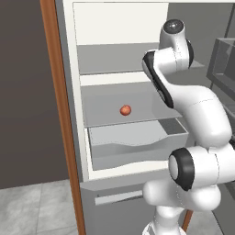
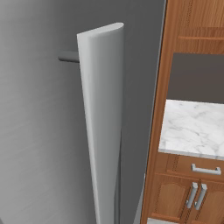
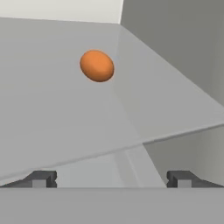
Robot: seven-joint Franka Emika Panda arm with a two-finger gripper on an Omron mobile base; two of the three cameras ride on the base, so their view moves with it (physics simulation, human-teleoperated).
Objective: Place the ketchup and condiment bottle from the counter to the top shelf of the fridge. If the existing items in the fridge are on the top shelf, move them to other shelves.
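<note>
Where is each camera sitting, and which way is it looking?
Left base view: behind the arm on its left, looking forward into the open fridge; the white arm rises at the right.
Right base view: behind on the right, facing the fridge's grey door handle up close, with the counter beside it.
Hand view: on the hand, looking along the open gripper at an orange fruit on a grey shelf.
Left base and hand views share the fridge's shelves.

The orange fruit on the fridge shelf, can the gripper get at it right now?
Probably yes: the gripper is open and faces the orange fruit, with bare grey shelf between them and nothing in the way.
</note>
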